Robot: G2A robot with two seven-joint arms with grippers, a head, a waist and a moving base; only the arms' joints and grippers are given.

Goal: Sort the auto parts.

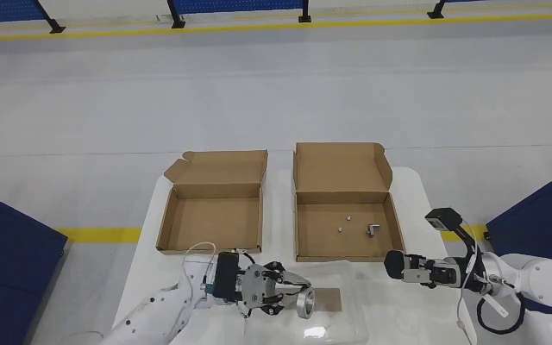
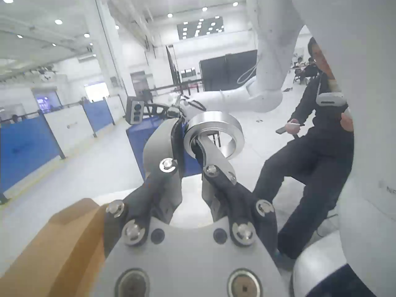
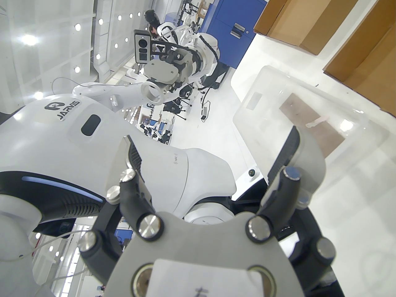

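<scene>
Metal ring (image 2: 213, 131) gripped by left pincer (image 2: 187, 140), one finger through hole, above clear tray (image 1: 349, 315) at bench (image 1: 412, 216) front. Right pincer (image 3: 210, 140) wide, holding nothing. Step: carrying to box. Next, probably: swing over left box (image 1: 211, 220), lower, release; small parts (image 1: 373, 229) already in right box (image 1: 328, 216).

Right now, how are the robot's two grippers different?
The left gripper is shut on a metal ring; the right gripper is open, holding nothing. The left gripper hangs over the clear tray; the right gripper is beside a corner of the right box. Both are built alike.
</scene>
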